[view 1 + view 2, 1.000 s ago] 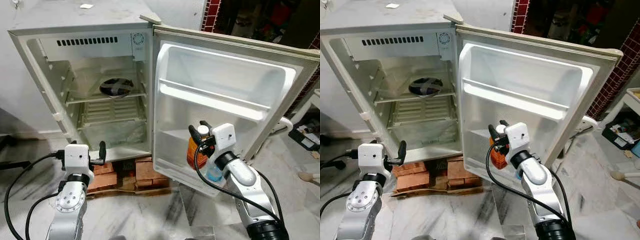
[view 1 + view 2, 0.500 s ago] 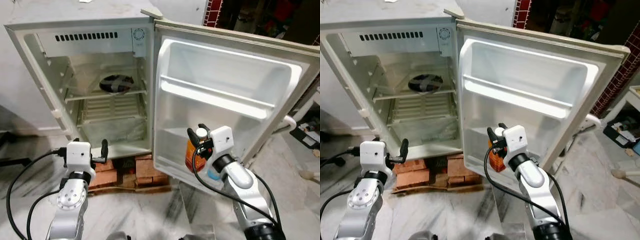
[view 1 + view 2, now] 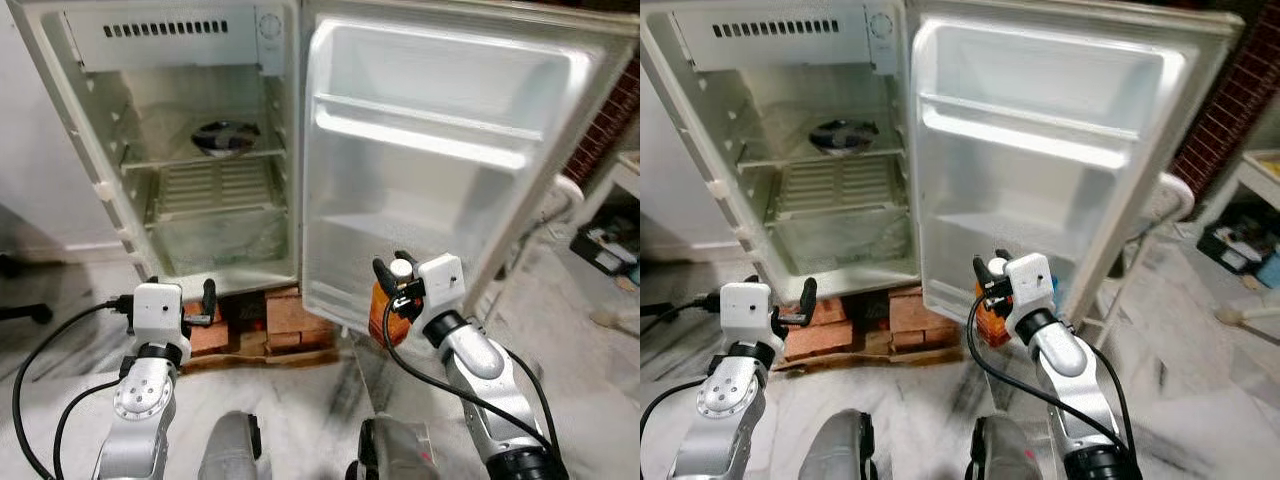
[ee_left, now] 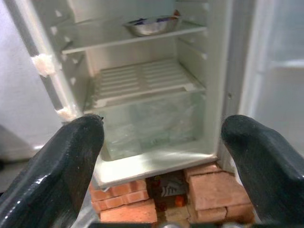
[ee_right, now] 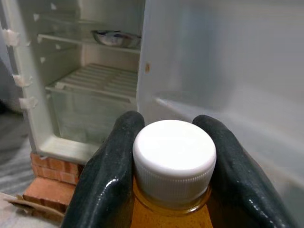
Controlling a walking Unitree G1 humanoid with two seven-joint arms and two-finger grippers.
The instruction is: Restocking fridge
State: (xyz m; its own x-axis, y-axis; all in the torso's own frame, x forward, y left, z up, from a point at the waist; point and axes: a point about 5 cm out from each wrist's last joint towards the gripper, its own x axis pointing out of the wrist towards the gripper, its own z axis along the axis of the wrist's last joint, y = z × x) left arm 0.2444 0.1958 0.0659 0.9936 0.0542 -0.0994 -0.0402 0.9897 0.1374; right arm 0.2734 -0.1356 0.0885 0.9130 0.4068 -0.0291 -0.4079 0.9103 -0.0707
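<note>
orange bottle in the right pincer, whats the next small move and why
Probably carry the orange bottle up and forward toward the lower door shelf. The right pincer already clamps it just below the white cap, it hangs in front of the open door's lower part, and that shelf already holds a blue bottle.

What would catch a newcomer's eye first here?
The open fridge, raised on bricks, nearly bare, with a metal bowl on its upper shelf. In front of the open door, low down, the right gripper has its jaws shut on an orange bottle with a white cap. The left gripper is open.
</note>
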